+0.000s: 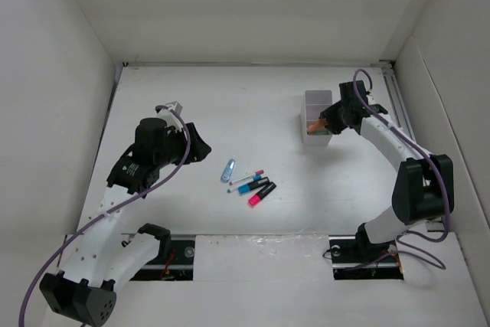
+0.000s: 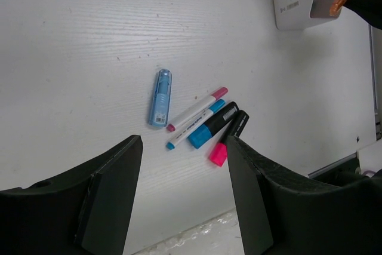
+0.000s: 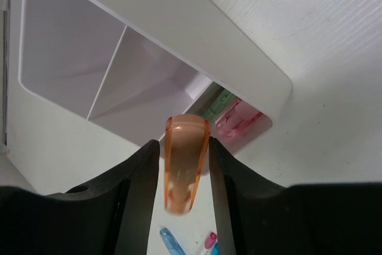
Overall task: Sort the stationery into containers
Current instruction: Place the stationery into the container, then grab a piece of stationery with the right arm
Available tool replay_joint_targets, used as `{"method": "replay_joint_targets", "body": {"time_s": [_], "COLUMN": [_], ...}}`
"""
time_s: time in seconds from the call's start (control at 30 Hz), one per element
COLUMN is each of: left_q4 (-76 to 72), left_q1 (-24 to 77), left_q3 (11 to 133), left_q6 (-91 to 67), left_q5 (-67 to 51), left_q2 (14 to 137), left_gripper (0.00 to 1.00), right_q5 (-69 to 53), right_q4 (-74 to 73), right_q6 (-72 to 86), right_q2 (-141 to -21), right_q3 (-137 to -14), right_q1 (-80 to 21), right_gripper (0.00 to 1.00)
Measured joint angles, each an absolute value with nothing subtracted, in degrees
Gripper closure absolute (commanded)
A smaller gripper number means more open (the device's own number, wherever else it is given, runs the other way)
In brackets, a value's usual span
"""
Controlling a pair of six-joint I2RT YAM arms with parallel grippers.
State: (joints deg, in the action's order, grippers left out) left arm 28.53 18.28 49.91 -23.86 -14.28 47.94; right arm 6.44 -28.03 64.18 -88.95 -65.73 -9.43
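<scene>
From above, the right gripper is clamped on the orange piece and holds it at the near end of the white box, which stands right of centre on the table, toward the back. The left gripper hovers left of centre, apart from the loose stationery. That group lies mid-table between the arms: a blue piece, two white pens and two black markers. Bare table lies all round it.

In the left wrist view, the left gripper has its jaws standing apart with nothing between them. Past the fingertips lie the blue piece, a pink-ended pen, a blue-ended pen, a blue-ended marker and a pink-ended marker, fanned close together, the blue piece slightly apart. The box and orange piece show top right, well apart from them.

In the right wrist view, the right gripper presses both fingers against the sides of the orange piece, which hangs above the box's near rim. Two compartments show only white walls. The third, at right, holds a pink piece beside a green piece.
</scene>
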Motion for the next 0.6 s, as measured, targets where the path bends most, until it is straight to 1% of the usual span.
{"method": "replay_joint_targets", "body": {"time_s": [0.1, 0.23, 0.37, 0.4, 0.43, 0.53, 0.57, 0.6], "left_q4": [28.53, 28.53, 28.53, 28.53, 28.53, 28.53, 28.53, 28.53], "left_q1": [18.28, 18.28, 18.28, 18.28, 18.28, 18.28, 18.28, 18.28], "left_q3": [49.91, 49.91, 49.91, 49.91, 49.91, 49.91, 49.91, 49.91], "left_q6": [-23.86, -23.86, -23.86, -23.83, -23.83, -23.83, -23.83, -23.83], "left_q5": [-14.13, -14.00, -13.87, -13.87, -13.85, -13.67, -13.41, -13.26], "left_q2": [47.94, 47.94, 47.94, 47.94, 47.94, 47.94, 47.94, 47.94], "left_gripper": [0.45, 0.45, 0.45, 0.45, 0.45, 0.45, 0.45, 0.45], "right_q5": [6.96, 7.94, 8.60, 8.86, 9.23, 9.50, 9.43, 9.23], "right_q4": [-27.94, -28.01, -28.14, -28.18, -28.25, -28.14, -28.01, -27.81], "right_q6": [64.34, 64.38, 64.34, 64.31, 64.29, 63.46, 62.81, 62.35], "right_q2": [-88.90, -88.47, -86.59, -85.82, -84.95, -82.26, -81.58, -81.34], "right_q3": [-65.73, -65.73, -65.82, -65.82, -65.82, -65.84, -65.84, -65.84], "right_q1": [-9.52, -10.09, -11.38, -11.94, -12.71, -16.34, -18.09, -19.84], "right_gripper": [0.47, 0.42, 0.43, 0.47, 0.62, 0.85, 0.96, 0.96]}}
